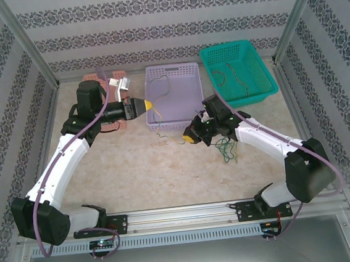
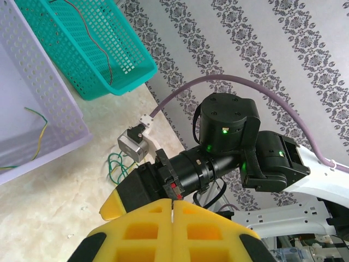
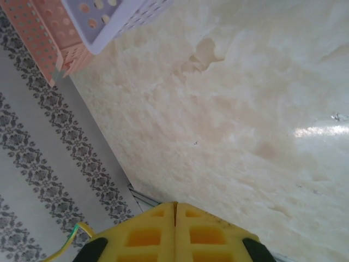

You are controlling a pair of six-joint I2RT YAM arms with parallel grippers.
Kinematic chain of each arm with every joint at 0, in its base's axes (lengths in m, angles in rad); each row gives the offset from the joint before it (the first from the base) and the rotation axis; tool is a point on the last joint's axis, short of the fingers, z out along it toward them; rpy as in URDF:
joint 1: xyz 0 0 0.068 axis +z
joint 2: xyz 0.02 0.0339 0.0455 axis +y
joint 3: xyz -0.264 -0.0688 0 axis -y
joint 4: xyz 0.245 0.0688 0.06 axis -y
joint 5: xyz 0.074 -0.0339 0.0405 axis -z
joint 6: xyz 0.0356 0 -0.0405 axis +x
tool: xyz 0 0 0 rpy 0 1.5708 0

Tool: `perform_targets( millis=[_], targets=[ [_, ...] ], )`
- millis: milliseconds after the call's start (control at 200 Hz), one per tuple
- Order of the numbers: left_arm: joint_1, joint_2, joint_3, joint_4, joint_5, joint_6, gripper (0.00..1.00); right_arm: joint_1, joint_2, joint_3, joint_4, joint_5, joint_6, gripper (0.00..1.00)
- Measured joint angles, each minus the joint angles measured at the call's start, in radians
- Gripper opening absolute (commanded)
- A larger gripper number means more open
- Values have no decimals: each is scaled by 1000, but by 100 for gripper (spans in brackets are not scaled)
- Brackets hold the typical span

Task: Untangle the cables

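Seen from above, the left gripper [image 1: 149, 104] hangs at the near-left wall of the lilac basket [image 1: 170, 67]. Its yellow fingers are pressed flat together in its wrist view. A thin yellow-green cable [image 1: 157, 121] drops from near its tip across the basket's near rim and runs on toward the right gripper [image 1: 189, 139]. The left fingers pinch it.

The right gripper sits low over the table [image 1: 153, 164] just near of the lilac basket, its fingers likewise closed tight. Its wrist view catches a yellow-green strand curling beside the left finger, cut off by the bottom edge, so whether the strand is gripped cannot be told.

A green cable [image 1: 226, 149] lies bunched on the table, partly hidden under the right arm. The left wrist view shows it more clearly, beside that arm's wrist. Dark cables [image 1: 230, 76] lie in the teal basket [image 1: 263, 67] at far right. From above their colours are hard to read, while the left wrist view shows one strand as reddish.

A pink basket [image 1: 117, 72] at far left is mostly hidden behind the left arm. The right wrist view shows its perforated corner next to the lilac one.
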Motion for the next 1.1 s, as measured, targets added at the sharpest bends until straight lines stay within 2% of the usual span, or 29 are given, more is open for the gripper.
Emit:
perform_targets(
  millis=[185, 420, 575, 809, 1099],
  targets=[
    [0, -16, -18, 4, -34, -9, 0, -24, -12, -3, 0, 28, -3, 0],
    [0, -69, -72, 42, -122, -91, 0, -103, -83, -8, -8, 91, -3, 0],
    [-1, -134, -192, 116, -242, -261, 0, -138, -155, -22, 19, 178, 11, 0],
    [-34, -263, -418, 185, -479, -584, 0, -170, -206, -30, 195, 360, 93, 0],
    [-58, -367, -446, 184, -603, -702, 0, -227, -125, 60, 252, 435, 199, 0]
  ],
)
